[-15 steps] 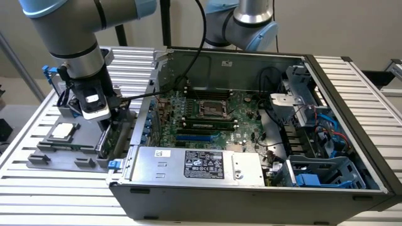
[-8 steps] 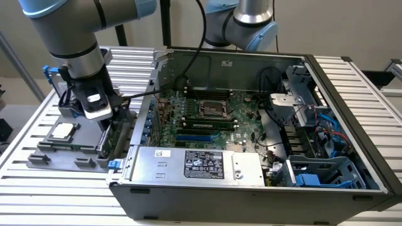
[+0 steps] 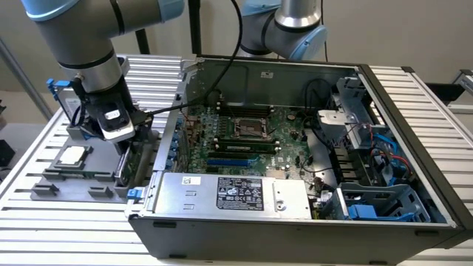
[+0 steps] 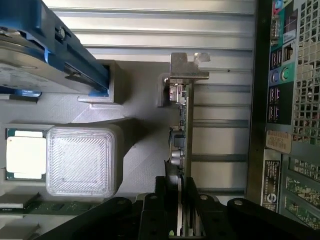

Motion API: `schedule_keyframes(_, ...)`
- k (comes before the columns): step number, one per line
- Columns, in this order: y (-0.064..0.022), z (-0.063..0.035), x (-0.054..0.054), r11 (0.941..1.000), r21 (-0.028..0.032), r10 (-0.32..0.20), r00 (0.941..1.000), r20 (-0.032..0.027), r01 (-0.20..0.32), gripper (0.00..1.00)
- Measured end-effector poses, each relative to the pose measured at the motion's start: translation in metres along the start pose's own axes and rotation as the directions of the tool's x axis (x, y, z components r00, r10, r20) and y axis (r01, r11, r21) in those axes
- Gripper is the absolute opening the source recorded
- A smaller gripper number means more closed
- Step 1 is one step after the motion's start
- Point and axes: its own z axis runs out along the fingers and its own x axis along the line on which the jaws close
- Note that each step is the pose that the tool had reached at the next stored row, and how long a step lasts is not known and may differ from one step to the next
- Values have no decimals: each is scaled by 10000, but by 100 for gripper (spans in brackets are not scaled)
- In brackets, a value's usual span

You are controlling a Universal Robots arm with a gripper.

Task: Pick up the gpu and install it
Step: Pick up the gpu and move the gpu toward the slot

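Claw (image 4: 181,184), pointing straight down, grips upright gpu (image 4: 186,125).

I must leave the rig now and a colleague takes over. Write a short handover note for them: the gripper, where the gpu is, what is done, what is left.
The gripper sits over the gpu, with the card's edge running into it. It grips the card.
The gpu stands on edge in the gray holder, outside the open computer case, at the exterior view's left.
Done: the arm is at the card.
Left: the card is not lifted out of the holder and not on the motherboard.
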Motion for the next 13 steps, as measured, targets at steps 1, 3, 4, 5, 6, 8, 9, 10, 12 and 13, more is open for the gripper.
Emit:
schedule_keyframes(1, 0, 0, 0, 10000, 0, 0, 10000, 0, 0, 0)
schedule_keyframes(3, 0, 0, 0, 10000, 0, 0, 10000, 0, 0, 0)
schedule_keyframes(4, 0, 0, 0, 10000, 0, -1, 10000, 0, 1, 0)
schedule_keyframes(5, 0, 0, 0, 10000, 0, 0, 10000, 0, 0, 0)
schedule_keyframes(6, 0, -4, 0, 10000, 0, 0, 10000, 1, 0, 0)
schedule_keyframes(8, 0, -33, 0, 10000, -1, 0, 10000, 1, 0, 0)
schedule_keyframes(9, 1, -59, -1, 10000, 1, 0, 10000, -1, 0, 0)
schedule_keyframes(10, 2, -94, -2, 10000, -1, 0, 10000, 0, 0, 0)
schedule_keyframes(12, 4, -185, -4, 10000, 0, 0, 10000, 0, 0, 0)
schedule_keyframes(13, 5, -227, -5, 10000, 0, 0, 10000, -1, 0, 0)
